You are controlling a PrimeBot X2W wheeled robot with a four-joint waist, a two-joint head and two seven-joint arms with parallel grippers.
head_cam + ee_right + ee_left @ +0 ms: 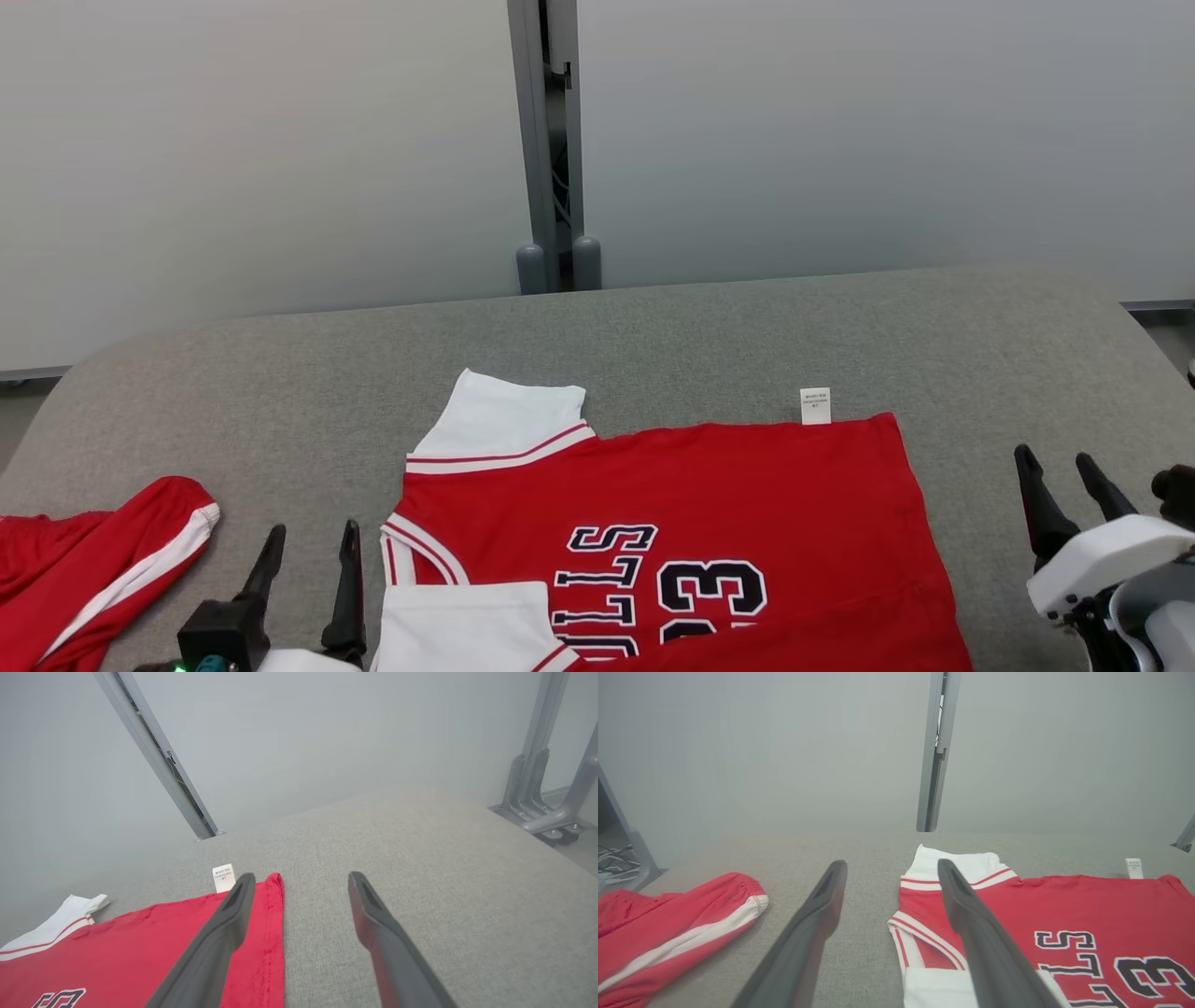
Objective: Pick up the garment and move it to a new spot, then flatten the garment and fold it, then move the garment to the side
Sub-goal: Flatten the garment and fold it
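Note:
The garment [728,495] is a red jersey with white sleeves and dark lettering, spread flat on the grey padded table [653,336]. Its collar end points left and a white label [815,406] sticks out at its far edge. My left gripper [315,528] stands open just left of the jersey's sleeves, holding nothing; in the left wrist view the left gripper [892,863] frames the jersey [1064,905] edge. My right gripper [1055,455] is open beside the hem, apart from the cloth. In the right wrist view the right gripper [302,875] hovers to the right of the hem corner of the jersey [140,942].
Red shorts with a white stripe [93,569] lie bunched at the table's left end, also seen as the shorts [668,924]. A grey post [551,140] stands behind the table against pale wall panels. Bare table stretches beyond the jersey and to its right.

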